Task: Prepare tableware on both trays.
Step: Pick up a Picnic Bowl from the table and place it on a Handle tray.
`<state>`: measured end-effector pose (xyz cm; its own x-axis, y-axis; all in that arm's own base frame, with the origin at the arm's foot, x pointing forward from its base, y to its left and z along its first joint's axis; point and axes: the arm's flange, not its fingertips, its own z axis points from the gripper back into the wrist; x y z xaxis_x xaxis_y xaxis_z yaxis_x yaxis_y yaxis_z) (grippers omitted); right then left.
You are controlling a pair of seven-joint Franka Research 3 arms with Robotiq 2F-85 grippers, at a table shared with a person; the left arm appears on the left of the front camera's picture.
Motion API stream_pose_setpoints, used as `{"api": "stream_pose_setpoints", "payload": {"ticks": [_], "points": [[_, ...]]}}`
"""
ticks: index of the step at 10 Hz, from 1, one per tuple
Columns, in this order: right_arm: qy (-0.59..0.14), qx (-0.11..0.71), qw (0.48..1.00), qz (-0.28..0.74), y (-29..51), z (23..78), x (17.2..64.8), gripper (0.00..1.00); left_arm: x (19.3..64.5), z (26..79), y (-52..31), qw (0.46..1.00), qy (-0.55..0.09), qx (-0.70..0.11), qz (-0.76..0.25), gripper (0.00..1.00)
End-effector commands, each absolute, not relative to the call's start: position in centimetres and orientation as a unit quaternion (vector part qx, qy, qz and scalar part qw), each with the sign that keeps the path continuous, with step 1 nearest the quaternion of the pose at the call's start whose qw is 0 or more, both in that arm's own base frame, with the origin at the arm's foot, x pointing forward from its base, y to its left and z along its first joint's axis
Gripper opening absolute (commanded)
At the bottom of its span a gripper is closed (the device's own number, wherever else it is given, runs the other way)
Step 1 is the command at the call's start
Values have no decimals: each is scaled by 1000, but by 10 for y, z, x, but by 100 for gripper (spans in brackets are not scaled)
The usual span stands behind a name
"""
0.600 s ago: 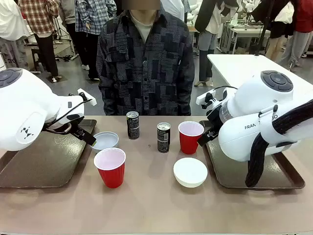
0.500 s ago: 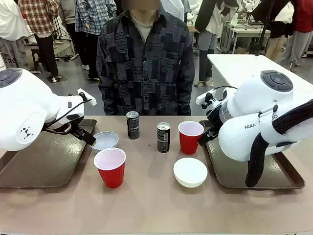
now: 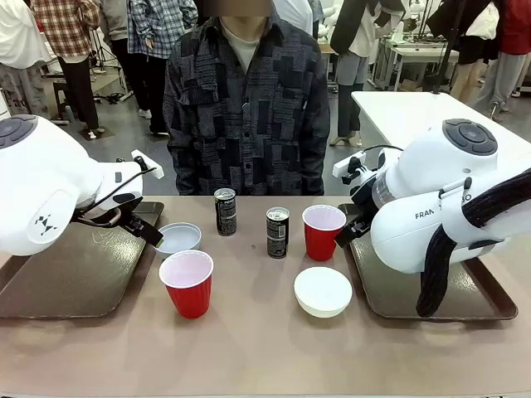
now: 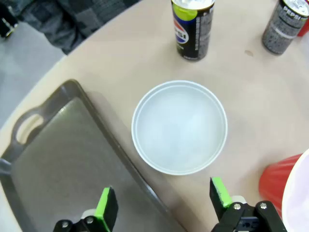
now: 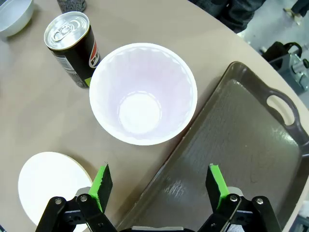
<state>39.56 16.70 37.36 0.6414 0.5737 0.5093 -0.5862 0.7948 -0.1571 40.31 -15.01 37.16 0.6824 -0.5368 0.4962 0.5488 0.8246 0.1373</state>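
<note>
Bowl (image 4: 179, 126) sits just ahead of the left pincer (image 4: 163, 198), whose fingers are spread and empty; left tray (image 4: 58, 164) rim lies beneath, can (image 4: 192, 29) beyond. Right pincer (image 5: 158, 181), likewise released, faces a red cup (image 5: 143, 94) beside the right tray (image 5: 241, 145), second can (image 5: 72, 46) alongside.

A tan counter (image 3: 257, 356) stands in a bright workroom with a smooth grey floor (image 3: 124, 137), a white table (image 3: 415, 116) just behind it at the right, more white tables (image 3: 415, 54) farther off, and people (image 3: 70, 50) standing at the back.
</note>
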Motion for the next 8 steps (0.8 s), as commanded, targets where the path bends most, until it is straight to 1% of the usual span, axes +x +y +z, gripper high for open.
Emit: {"api": "stream_pose_setpoints", "payload": {"ticks": [1, 8], "points": [[-277, 11, 906, 320, 167, 374, 396, 100, 403, 372, -150, 917, -267, -11, -296, 100], [-277, 11, 906, 320, 167, 374, 396, 100, 403, 372, -150, 917, -267, -11, -296, 100]]}}
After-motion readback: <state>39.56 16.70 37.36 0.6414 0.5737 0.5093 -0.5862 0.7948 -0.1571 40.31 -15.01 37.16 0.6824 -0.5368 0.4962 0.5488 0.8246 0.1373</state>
